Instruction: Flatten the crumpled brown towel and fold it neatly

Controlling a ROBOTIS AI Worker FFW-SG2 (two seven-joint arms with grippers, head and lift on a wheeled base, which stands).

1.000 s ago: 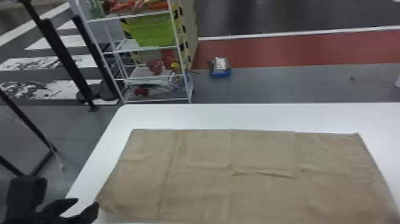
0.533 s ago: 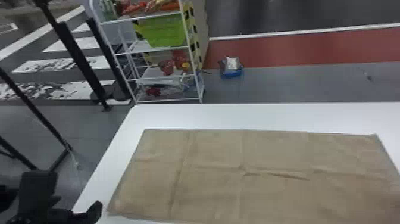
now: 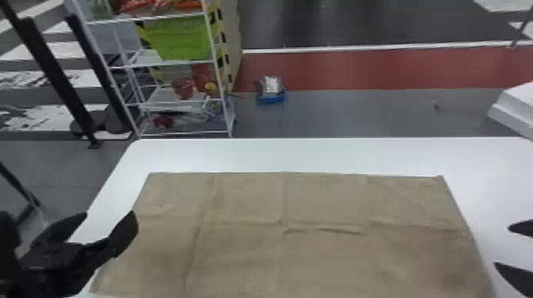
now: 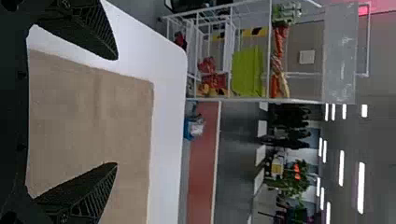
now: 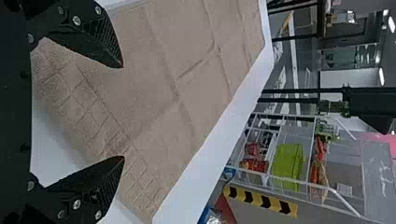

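Note:
The brown towel lies spread out on the white table, with creases and a small ridge near its middle. At its left edge my left gripper stands open; the left wrist view shows the same gripper with its fingers apart and the towel beyond them. Just off the towel's right edge, my right gripper is open, its tips entering from the side. In the right wrist view the gripper has the quilted edge of the towel between and beyond its separated fingers.
The white table has a bare strip behind the towel. Past its back left corner stands a white wire shelf with a green bin. A small blue box rests on the floor, and white blocks stand at the far right.
The head view has shifted, so the towel shows farther left than half a second ago. My left gripper shows farther into the view, and my right gripper has come into view at the right edge.

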